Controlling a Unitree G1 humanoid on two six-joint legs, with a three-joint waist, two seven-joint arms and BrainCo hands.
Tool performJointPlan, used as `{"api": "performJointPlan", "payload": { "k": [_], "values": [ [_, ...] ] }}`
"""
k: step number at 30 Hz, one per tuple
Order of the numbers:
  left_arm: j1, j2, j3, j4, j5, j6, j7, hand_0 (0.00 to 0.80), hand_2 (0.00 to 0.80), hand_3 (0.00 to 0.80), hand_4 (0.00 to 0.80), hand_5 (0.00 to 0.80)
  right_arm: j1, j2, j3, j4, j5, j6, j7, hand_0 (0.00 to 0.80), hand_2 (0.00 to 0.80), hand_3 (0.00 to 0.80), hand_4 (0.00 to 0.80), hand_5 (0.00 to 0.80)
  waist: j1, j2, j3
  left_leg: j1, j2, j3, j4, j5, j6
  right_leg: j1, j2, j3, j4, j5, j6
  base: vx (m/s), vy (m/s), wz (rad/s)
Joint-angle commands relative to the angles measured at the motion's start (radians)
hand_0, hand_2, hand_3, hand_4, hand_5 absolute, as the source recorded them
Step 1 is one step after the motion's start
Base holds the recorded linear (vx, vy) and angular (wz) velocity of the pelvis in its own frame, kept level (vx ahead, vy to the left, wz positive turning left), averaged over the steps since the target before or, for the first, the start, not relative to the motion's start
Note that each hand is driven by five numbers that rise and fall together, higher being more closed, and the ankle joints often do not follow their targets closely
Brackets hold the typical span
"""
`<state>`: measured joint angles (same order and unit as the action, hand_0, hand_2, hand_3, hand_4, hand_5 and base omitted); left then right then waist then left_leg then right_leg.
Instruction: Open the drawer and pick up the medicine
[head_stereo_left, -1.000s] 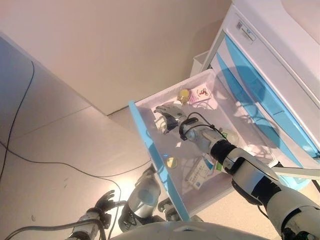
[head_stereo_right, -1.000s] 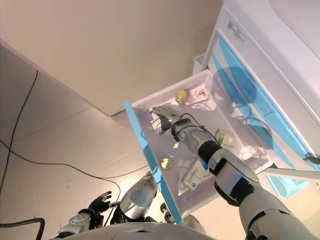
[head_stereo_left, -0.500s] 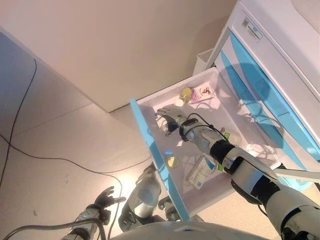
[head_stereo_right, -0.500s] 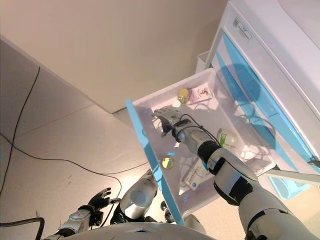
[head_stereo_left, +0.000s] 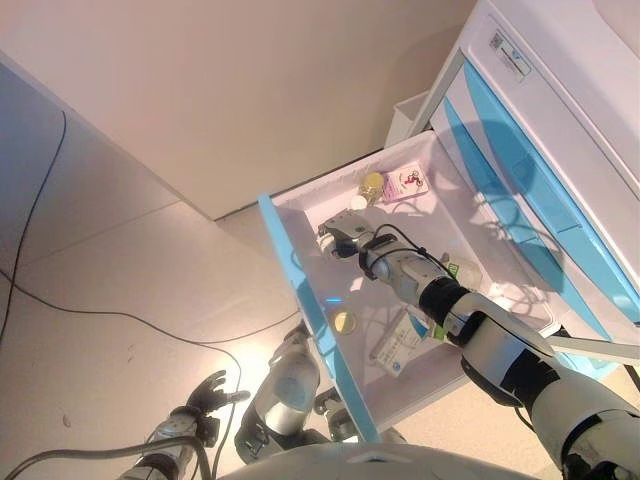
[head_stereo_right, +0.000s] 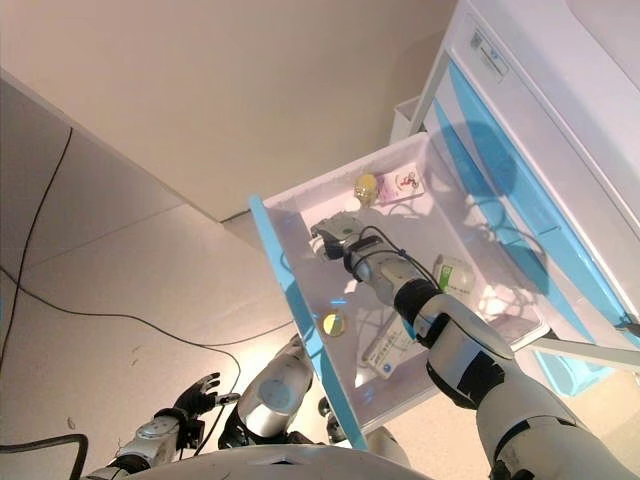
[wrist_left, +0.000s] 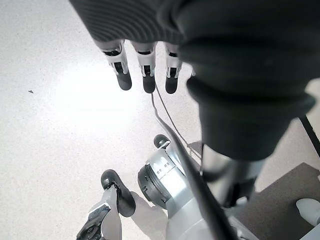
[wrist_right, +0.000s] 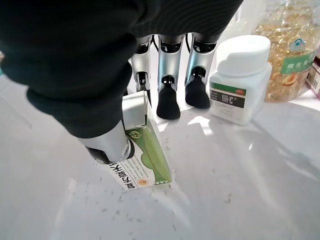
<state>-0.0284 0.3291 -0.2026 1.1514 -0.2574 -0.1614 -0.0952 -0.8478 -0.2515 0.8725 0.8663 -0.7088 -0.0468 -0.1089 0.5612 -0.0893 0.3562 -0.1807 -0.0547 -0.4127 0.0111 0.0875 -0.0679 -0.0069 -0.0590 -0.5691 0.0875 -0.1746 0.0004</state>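
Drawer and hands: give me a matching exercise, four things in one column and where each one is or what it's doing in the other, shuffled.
Things:
1. right hand
2. left hand
3. white bottle
4. jar of yellow capsules

States:
A. hangs open over the floor
B. pinches the green and white box in the drawer
C. stands beside the pink box
D. stands upright right next to the right hand's fingertips

Pairs: 1-B, 2-A, 3-D, 4-C
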Motion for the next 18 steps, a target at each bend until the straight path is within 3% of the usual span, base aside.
{"api": "performJointPlan", "payload": {
  "k": [1, 6, 10, 15, 16, 18],
  "values": [
    [0.020, 0.032, -0.057, -0.005, -0.002, -0.014, 0.013, 0.000, 0.000, 0.000, 0.000, 0.000, -0.040, 0.042, 0.015, -0.045, 0.026, -0.020, -0.061, 0.800, 0.800, 0.800, 0.800, 0.800, -0.002, -0.005, 0.017, 0.030, -0.069, 0.020, -0.041, -0.050, 0.081, -0.030, -0.085, 0.128, 0.056, 0.086, 0.097, 0.008, -0.041, -0.01],
    [0.039, 0.043, -0.028, -0.007, 0.060, 0.010, 0.019, 0.000, 0.000, 0.000, 0.000, 0.000, -0.023, -0.028, -0.011, -0.217, 0.022, -0.078, -0.029, 0.800, 0.800, 0.800, 0.800, 0.800, -0.041, -0.023, -0.005, 0.040, -0.064, 0.055, -0.030, -0.045, 0.087, -0.027, -0.087, 0.138, 0.038, 0.131, 0.110, -0.037, -0.032, -0.09],
    [0.070, 0.059, 0.011, -0.003, 0.087, 0.032, 0.022, 0.000, 0.000, 0.000, 0.000, 0.000, 0.028, -0.187, -0.006, -0.505, 0.120, -0.113, 0.143, 0.800, 0.800, 0.800, 0.800, 0.800, -0.109, -0.054, -0.047, 0.073, -0.044, 0.115, -0.029, -0.069, 0.086, -0.016, -0.074, 0.192, 0.011, 0.149, 0.119, -0.040, -0.030, -0.35],
    [0.070, 0.079, 0.053, 0.019, 0.081, 0.067, 0.021, 0.000, 0.000, 0.000, 0.000, 0.000, 0.114, -0.445, -0.099, -0.891, 0.390, -0.091, 0.488, 0.800, 0.800, 0.800, 0.800, 0.800, -0.223, -0.074, -0.120, 0.121, -0.020, 0.197, -0.043, -0.084, 0.086, -0.001, -0.051, 0.278, -0.042, 0.174, 0.114, 0.009, -0.034, -0.75],
    [0.064, 0.079, 0.057, 0.025, 0.088, 0.078, 0.022, 0.000, 0.000, 0.000, 0.000, 0.000, 0.118, -0.497, -0.127, -0.946, 0.521, -0.042, 0.556, 0.800, 0.800, 0.800, 0.800, 0.800, -0.245, -0.075, -0.138, 0.133, -0.015, 0.214, -0.047, -0.087, 0.085, 0.005, -0.047, 0.292, -0.050, 0.176, 0.111, 0.046, -0.028, -0.73],
    [0.052, 0.083, 0.059, 0.039, 0.097, 0.091, 0.022, 0.000, 0.000, 0.000, 0.000, 0.000, 0.108, -0.568, -0.182, -1.010, 0.737, -0.010, 0.662, 0.800, 0.800, 0.800, 0.800, 0.800, -0.280, -0.077, -0.172, 0.152, -0.010, 0.243, -0.049, -0.091, 0.081, 0.013, -0.041, 0.313, -0.060, 0.177, 0.104, 0.047, -0.028, -0.52]
  ]
}}
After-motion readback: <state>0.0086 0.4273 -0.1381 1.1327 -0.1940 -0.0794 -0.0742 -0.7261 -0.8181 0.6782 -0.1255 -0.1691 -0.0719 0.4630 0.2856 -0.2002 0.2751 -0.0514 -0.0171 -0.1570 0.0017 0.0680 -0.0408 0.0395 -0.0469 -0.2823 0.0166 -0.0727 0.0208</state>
